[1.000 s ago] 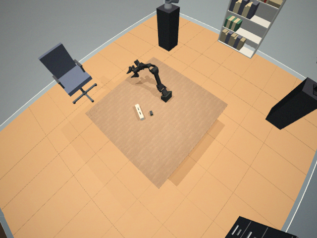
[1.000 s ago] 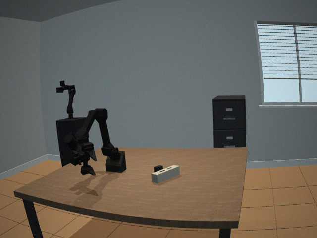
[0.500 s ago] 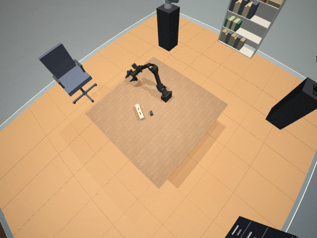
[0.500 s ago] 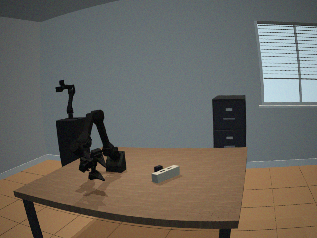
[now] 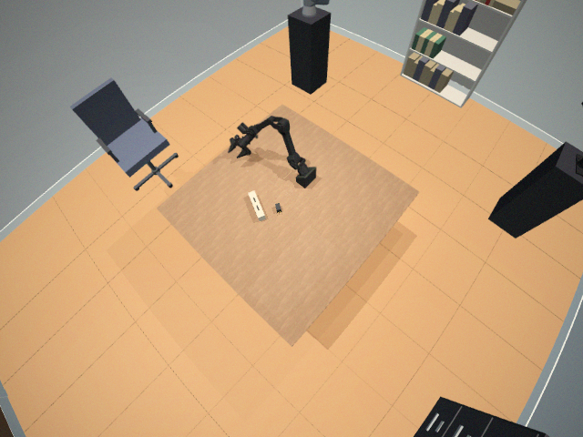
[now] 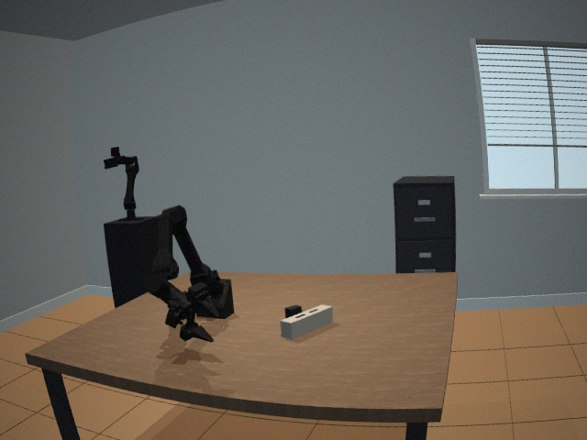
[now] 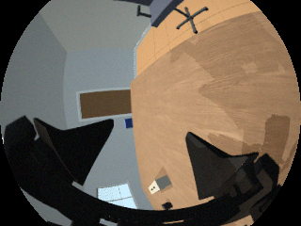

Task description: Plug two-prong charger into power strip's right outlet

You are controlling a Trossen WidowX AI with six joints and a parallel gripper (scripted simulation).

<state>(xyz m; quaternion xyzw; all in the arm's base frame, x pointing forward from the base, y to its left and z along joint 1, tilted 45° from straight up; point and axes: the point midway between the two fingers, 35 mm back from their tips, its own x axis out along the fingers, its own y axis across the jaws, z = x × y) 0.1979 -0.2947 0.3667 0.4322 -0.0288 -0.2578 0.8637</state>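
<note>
The white power strip (image 5: 260,214) (image 6: 308,324) (image 7: 163,182) lies on the table, with two dark outlets on its top face. The small black charger (image 5: 278,206) (image 6: 293,310) (image 7: 166,205) lies beside the strip, on the side toward the arm's base; in the top view its prongs point toward the bottom of the picture. My gripper (image 5: 233,154) (image 6: 218,329) (image 7: 150,130) is open and empty. It hangs above the table near its edge, well away from strip and charger, with its fingers tilted rather than pointing straight down. Whether the outlet shutters are closed cannot be seen.
The wooden table (image 5: 291,282) (image 6: 379,379) (image 7: 226,104) carries the arm's base (image 5: 306,177) (image 6: 221,301), which stands near the charger. An office chair (image 5: 136,146) stands on the floor beyond the table edge near the gripper. Black pedestals and a bookshelf stand farther off.
</note>
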